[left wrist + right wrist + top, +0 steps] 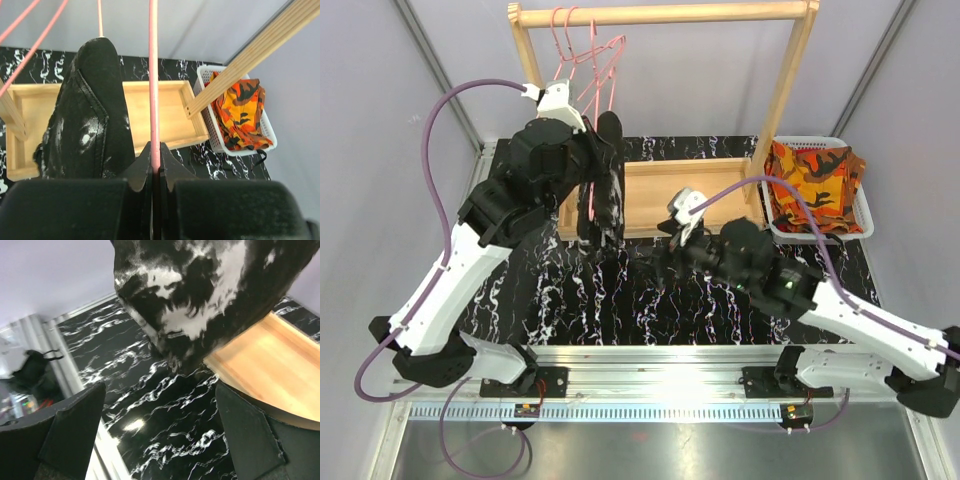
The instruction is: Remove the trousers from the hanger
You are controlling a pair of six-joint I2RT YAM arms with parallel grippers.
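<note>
Trousers over hanger | left gripper clamped on hanger | right gripper apart, clear beneath hem

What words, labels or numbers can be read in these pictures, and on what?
None can be read.
The speckled black trousers, the camouflage trousers in the white basket, the pink hanger and the wooden rack carry no writing.
The small boards by the arm bases are too small to read.
</note>
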